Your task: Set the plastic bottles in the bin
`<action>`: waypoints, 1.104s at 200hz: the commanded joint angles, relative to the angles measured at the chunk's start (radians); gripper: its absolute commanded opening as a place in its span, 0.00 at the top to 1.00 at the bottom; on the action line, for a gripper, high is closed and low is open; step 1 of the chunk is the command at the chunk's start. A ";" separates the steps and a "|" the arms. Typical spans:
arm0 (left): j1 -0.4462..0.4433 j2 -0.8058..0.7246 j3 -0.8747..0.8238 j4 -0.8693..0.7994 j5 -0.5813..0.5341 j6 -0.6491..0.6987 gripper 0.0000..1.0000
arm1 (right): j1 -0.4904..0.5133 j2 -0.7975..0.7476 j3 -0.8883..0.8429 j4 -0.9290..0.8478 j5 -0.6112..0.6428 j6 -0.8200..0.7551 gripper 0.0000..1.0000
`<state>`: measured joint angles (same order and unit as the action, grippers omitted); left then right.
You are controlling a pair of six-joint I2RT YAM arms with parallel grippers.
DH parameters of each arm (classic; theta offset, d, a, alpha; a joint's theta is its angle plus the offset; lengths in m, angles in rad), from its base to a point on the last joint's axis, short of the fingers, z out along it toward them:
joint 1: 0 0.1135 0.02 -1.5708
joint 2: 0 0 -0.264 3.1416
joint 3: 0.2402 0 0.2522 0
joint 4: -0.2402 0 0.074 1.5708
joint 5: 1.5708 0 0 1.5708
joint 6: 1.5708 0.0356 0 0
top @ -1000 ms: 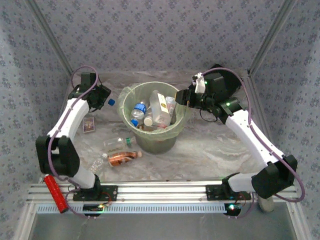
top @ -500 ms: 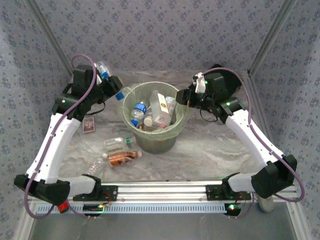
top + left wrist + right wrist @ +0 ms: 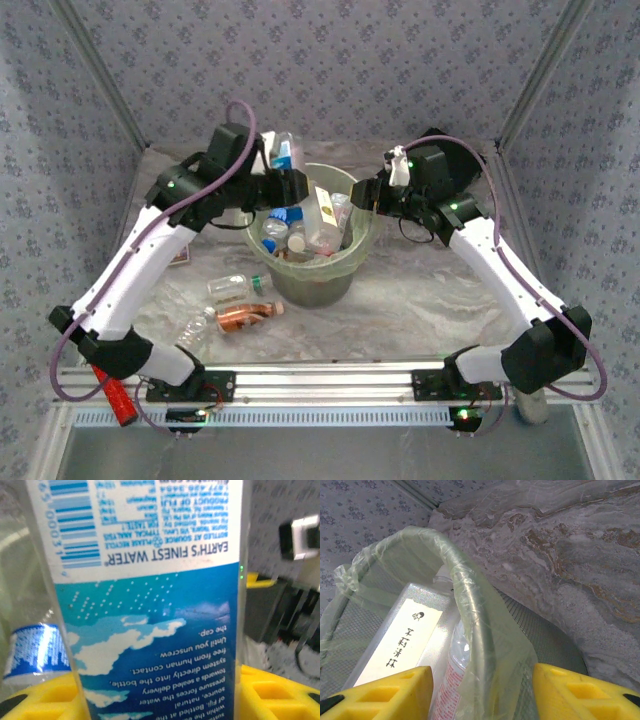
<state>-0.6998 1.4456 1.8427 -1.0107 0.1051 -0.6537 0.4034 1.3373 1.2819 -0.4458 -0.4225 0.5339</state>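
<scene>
The left arm has swung in from the left side of the bench [image 3: 420, 300] and now reaches over the bin [image 3: 312, 275]. The right arm has not shifted.

The left gripper [image 3: 284, 184] is clamped on a blue-labelled bottle [image 3: 283, 150]. In the left wrist view its yellow fingers [image 3: 45, 700] press against either side of the label. The bottle stands roughly upright over the opening of the bin, its lower end already inside the rim.

The bin is already piled with bottles, among them a flat bottle with a white label [image 3: 325, 212] leaning against the right side. The right gripper [image 3: 482, 690] sits at the right rim with its jaws apart, one on each side of the lined edge. As far as the right wrist view shows, it straddles the rim without pinching it.

The step in hand looks like the drop. To do it well, the left arm should keep the bottle over the opening. It should lower the bottle a little before letting go, because the pile is high and a bottle let go at the rim could glance off and roll back onto the bench. It should stay clear of the right gripper, and the right arm is best left where it is.

Three more bottles [image 3: 245, 316] lie on the bench in front of the bin, so the task is well along but not finished.
</scene>
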 commanded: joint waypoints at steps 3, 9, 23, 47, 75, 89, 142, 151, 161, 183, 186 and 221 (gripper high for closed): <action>-0.017 -0.004 -0.015 -0.079 0.016 0.041 0.55 | 0.002 0.006 0.031 -0.007 0.004 -0.008 0.43; -0.020 -0.001 -0.023 -0.080 0.016 0.042 0.54 | 0.002 0.005 0.031 -0.008 0.004 -0.008 0.43; -0.032 0.007 -0.029 -0.087 0.016 0.047 0.49 | 0.001 0.004 0.030 -0.009 0.008 -0.008 0.43; -0.045 0.018 -0.028 -0.104 0.009 0.062 0.43 | 0.002 -0.003 0.027 -0.011 0.011 -0.008 0.43; -0.047 0.008 -0.039 -0.111 -0.036 0.068 0.33 | 0.002 -0.003 0.026 -0.010 0.010 -0.008 0.44; -0.046 0.000 -0.043 -0.106 -0.051 0.071 0.29 | 0.002 0.000 0.026 -0.010 0.009 -0.008 0.44; -0.046 -0.009 -0.004 -0.110 -0.176 0.091 0.29 | 0.005 -0.003 0.026 -0.008 0.008 -0.006 0.44; -0.047 -0.006 0.009 -0.112 -0.190 0.095 0.31 | 0.005 -0.003 0.026 -0.008 0.009 -0.005 0.44; -0.047 -0.004 0.017 -0.110 -0.198 0.103 0.32 | 0.005 -0.004 0.025 -0.010 0.011 -0.006 0.44; -0.046 0.001 0.032 -0.103 -0.249 0.115 0.37 | 0.005 -0.007 0.026 -0.012 0.013 -0.006 0.44; -0.047 0.001 0.034 -0.104 -0.259 0.116 0.38 | 0.005 -0.007 0.026 -0.013 0.013 -0.007 0.44; -0.047 -0.012 0.013 -0.059 -0.316 0.128 0.45 | 0.005 -0.006 0.026 -0.013 0.013 -0.008 0.44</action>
<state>-0.7418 1.4593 1.8545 -1.0977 -0.1448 -0.5522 0.4046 1.3380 1.2819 -0.4454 -0.4221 0.5339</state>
